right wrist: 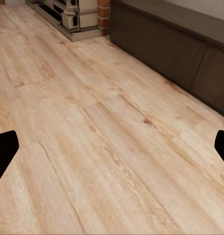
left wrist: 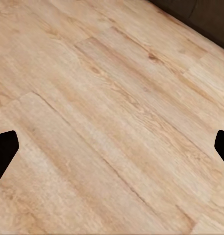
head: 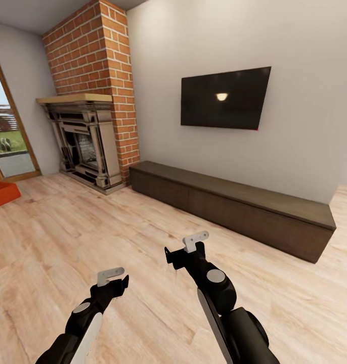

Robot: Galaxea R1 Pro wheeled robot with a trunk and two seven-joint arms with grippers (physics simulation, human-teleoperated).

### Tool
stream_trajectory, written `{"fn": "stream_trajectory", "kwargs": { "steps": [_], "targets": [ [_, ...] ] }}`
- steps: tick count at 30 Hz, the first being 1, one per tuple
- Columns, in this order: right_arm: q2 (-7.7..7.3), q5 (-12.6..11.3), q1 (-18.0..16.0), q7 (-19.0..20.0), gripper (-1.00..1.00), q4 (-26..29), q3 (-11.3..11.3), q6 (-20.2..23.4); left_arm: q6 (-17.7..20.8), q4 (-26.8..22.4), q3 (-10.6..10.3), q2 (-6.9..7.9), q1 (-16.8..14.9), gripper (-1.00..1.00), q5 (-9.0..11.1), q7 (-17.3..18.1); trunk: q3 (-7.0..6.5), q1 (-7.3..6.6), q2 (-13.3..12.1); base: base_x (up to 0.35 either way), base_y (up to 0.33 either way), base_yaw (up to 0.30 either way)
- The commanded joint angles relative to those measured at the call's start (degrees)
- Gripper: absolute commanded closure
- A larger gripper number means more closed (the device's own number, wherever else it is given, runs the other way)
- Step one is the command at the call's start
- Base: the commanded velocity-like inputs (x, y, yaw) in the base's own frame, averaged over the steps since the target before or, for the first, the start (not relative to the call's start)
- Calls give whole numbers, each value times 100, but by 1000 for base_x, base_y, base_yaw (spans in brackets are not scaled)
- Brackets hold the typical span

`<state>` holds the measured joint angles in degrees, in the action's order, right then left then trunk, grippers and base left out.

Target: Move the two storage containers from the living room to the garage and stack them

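I am in the living room, on its light wood planks. One orange-red storage container (head: 1, 194) sits on the planks at the far left, cut off by the frame edge, near the glass door. My left gripper (head: 118, 285) (left wrist: 112, 152) and right gripper (head: 176, 258) (right wrist: 112, 152) hover low in front of me, both open and holding nothing. In each wrist view the dark fingertips (left wrist: 4, 152) (right wrist: 4, 152) stand wide apart over bare planks. The garage and its floor are out of view.
A red brick fireplace (head: 90, 146) stands at the back left. A long, low dark wood cabinet (head: 234, 210) runs along the white wall under a wall TV (head: 225, 98). A wood-framed glass door (head: 9, 131) is at the far left.
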<state>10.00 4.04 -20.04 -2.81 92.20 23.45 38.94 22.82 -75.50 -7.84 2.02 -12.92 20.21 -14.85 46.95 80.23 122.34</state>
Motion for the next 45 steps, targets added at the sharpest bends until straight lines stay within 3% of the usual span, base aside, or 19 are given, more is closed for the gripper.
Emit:
{"fn": "stream_trajectory", "kwargs": {
  "steps": [1,28,45],
  "targets": [
    [0,0,0,0,-100,0,0,0,-1,0,-1,0,0,-100,-2,0,0,0,0,338,0,0],
    [0,0,0,-4,-100,0,1,0,0,0,-2,0,0,-100,0,0,0,0,0,338,4,0],
    [0,0,0,-6,-100,0,2,0,3,0,2,0,0,-100,0,0,-11,0,0,333,149,84]
  ]
}}
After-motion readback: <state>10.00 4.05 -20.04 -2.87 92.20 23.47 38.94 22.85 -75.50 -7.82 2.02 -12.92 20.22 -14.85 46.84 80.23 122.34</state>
